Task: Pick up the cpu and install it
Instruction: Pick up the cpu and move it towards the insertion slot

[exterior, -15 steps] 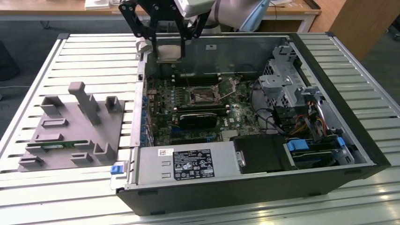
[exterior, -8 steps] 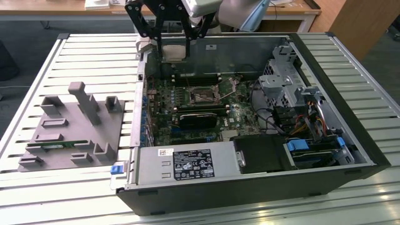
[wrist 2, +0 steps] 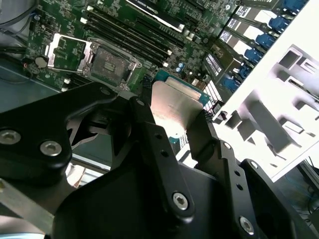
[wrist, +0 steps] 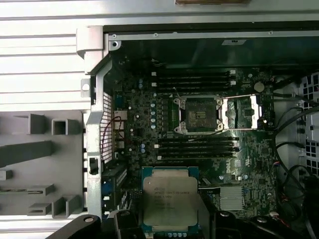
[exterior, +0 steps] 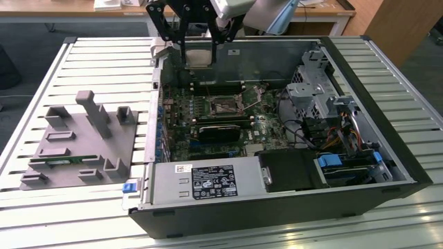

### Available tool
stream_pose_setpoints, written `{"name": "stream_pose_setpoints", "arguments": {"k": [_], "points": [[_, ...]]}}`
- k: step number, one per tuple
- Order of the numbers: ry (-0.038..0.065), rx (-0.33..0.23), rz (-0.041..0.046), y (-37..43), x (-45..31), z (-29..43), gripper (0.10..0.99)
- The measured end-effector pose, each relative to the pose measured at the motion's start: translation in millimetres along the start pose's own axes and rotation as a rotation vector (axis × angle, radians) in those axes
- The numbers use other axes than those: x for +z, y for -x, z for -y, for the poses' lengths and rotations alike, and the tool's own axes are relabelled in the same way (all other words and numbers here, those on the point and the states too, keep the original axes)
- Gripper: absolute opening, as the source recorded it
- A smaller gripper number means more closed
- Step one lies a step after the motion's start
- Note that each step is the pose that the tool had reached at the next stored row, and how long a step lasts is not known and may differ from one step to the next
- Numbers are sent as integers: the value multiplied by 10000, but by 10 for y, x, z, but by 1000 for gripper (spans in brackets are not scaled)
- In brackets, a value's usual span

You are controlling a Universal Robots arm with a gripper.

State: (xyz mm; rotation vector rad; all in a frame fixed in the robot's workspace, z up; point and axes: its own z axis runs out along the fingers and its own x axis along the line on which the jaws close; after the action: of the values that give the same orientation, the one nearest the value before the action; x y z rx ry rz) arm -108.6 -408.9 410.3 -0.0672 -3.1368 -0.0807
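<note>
Jaws are pinching the cpu [wrist: 169,201] by two opposite edges, closed only as far as the chip's width, with nothing else in their grip. From where I'm standing, the chip is hanging in the air over the open computer case [exterior: 387,171], up near its far wall in the exterior view. It's well clear of the grey tray [exterior: 76,145] sitting on the slatted table [exterior: 104,57] at the exterior view's left. A green memory stick [exterior: 66,162] is lying in that tray, untouched.

So I'm reckoning the pick-up half is done and we're watching the carry-over part of the install. The socket [wrist: 198,114] is sitting bare in the middle of the motherboard [exterior: 207,124], and its metal retention frame [wrist: 241,112] is looking flipped open to one side, so nothing seems to be blocking it. In the first wrist view the chip is floating apart from the socket, with a bank of memory slots [wrist: 197,147] showing between them.

My guess is that seating it is asking for the chip to be square over the socket and level. It's also calling for a gentle, straight descent, since those pins aren't forgiving anything crooked. I can't tell from here whether the corner notches are matching up.
</note>
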Motion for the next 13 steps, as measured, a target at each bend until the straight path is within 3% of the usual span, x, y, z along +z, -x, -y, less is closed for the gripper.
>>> {"name": "stream_pose_setpoints", "arguments": {"k": [6, 13], "points": [[1, -2, 0, 111, 1, -23, 529], [0, -2, 0, 202, 6, -125, 529]]}}
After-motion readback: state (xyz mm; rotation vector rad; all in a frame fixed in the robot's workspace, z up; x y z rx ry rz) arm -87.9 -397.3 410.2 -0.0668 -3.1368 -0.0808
